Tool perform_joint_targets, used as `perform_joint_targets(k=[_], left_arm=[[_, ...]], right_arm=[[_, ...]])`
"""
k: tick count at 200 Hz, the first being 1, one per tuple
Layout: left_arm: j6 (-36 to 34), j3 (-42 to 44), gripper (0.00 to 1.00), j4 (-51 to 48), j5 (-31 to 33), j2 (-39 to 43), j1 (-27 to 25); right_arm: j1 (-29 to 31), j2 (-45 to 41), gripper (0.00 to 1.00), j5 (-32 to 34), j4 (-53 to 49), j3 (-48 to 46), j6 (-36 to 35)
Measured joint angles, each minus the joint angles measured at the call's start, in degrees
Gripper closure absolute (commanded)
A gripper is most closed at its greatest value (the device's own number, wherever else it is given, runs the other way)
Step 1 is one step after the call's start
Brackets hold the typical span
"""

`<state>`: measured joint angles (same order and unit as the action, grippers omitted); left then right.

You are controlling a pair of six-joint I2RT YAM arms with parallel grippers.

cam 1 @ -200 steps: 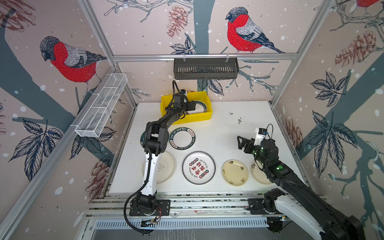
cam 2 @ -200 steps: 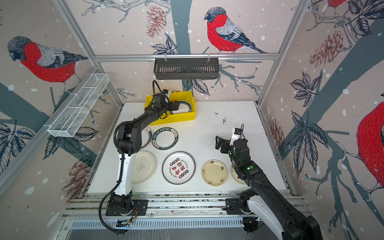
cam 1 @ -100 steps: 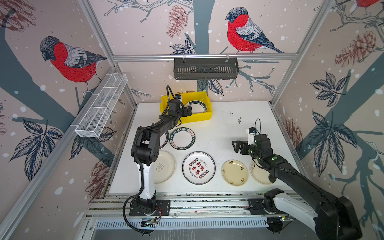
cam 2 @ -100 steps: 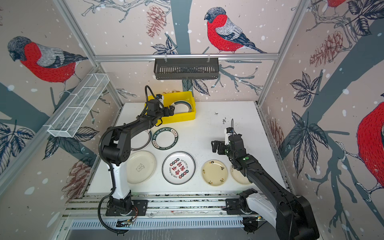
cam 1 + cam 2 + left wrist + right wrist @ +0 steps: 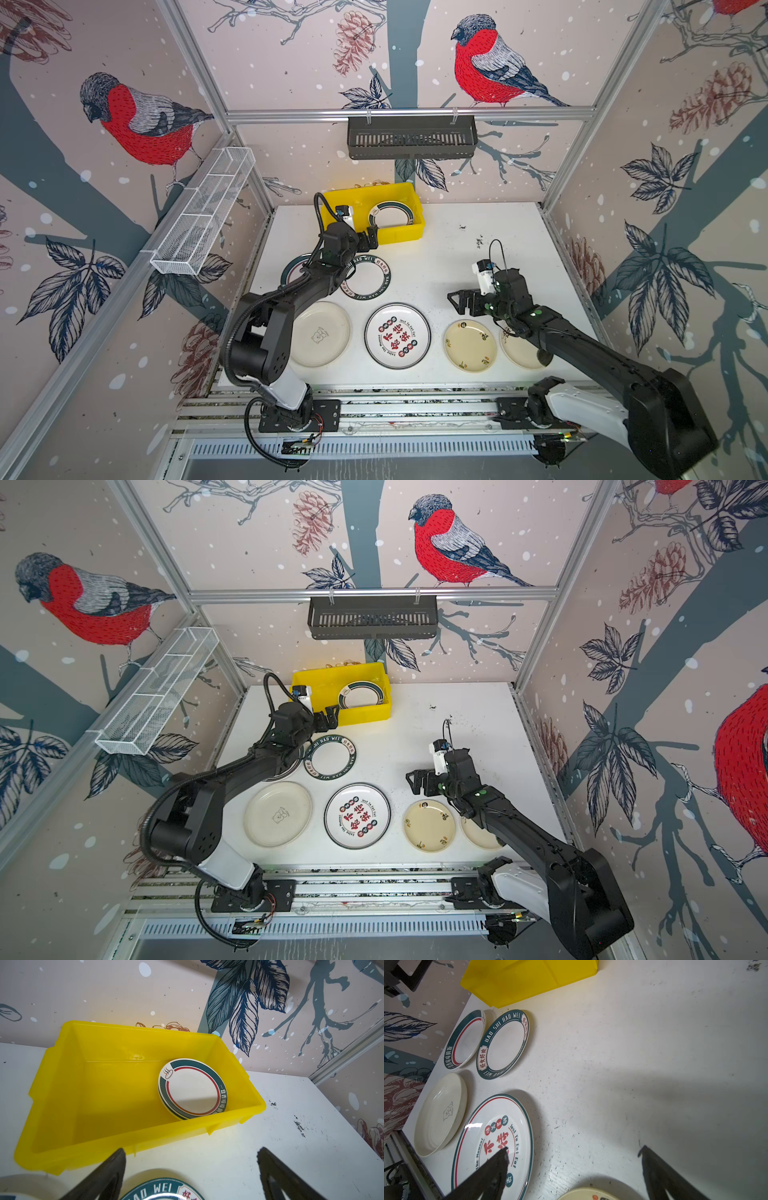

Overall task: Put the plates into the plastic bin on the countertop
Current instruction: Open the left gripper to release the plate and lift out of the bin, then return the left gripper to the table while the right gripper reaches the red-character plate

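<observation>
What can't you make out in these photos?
In both top views the left arm hides most of the striped-rim plate.
There too the right arm covers part of the rightmost cream plate.
Left wrist view: the near wall of the yellow bin cuts off the stacked plates; count unclear.

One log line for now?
left gripper: open, empty | right gripper: open, empty | plastic bin: stacked plates inside | countertop: six plates out

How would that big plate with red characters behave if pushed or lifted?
Probably stiff: the red-character plate keeps a rigid round form. Likely slippery: its glaze shows glare. Lying flat on the countertop, it should slide, not roll.
</observation>
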<state>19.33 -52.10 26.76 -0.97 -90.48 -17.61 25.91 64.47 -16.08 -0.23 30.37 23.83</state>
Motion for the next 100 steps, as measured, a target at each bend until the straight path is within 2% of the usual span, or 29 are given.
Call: perform_joint_targets(k=[31,65,100], left_arm=[[0.79,7.58,0.02,1.01,0.87,6.67,-0.33],[1.70,12.68,0.02,0.68,0.96,12.59,-0.52],[2.27,18.29,0.02,0.81,-0.50,17.05,-0.57]], right_arm=[[1.81,4.31,0.00,-0.44,1.11,1.25,0.26],[3.39,8.66,0.05,-0.81,3.69,2.95,1.70],[3.78,13.25,0.19,-2.03,5.46,4.24,2.99]])
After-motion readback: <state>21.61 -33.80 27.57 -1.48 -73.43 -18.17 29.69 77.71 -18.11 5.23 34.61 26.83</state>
